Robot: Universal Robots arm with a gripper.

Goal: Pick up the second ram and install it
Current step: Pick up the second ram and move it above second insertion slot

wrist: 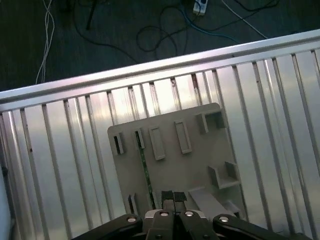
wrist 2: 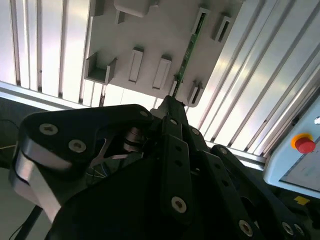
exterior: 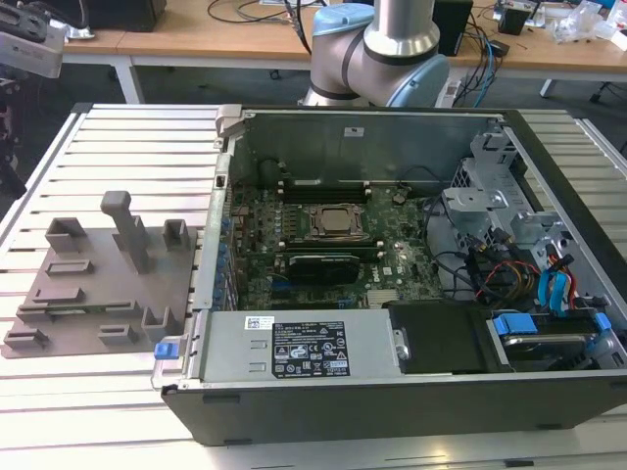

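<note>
Closest, in the first wrist view, a matte black gripper [wrist: 173,196] of bolted links, fingers [wrist: 167,196] pressed together, pinching nothing. Just beyond the tips, a flat grey plastic fixture [wrist: 170,165] with raised rectangular blocks and slots. Set on edge along it, the ram [wrist: 145,170]: a long, thin green strip, just beside the fingers but apart from them. Under the fixture, a counter [wrist: 65,165] of ribbed, shiny aluminium slats. Past the counter's edge, dark floor [wrist: 100,40] with loose cables [wrist: 165,30]. In the exterior view, on the exterior view's right of the fixture, an open case [exterior: 392,401] on the same counter, green motherboard [exterior: 392,264] and square socket [exterior: 335,223] inside; farther back, wooden desks [exterior: 245,34].
</note>
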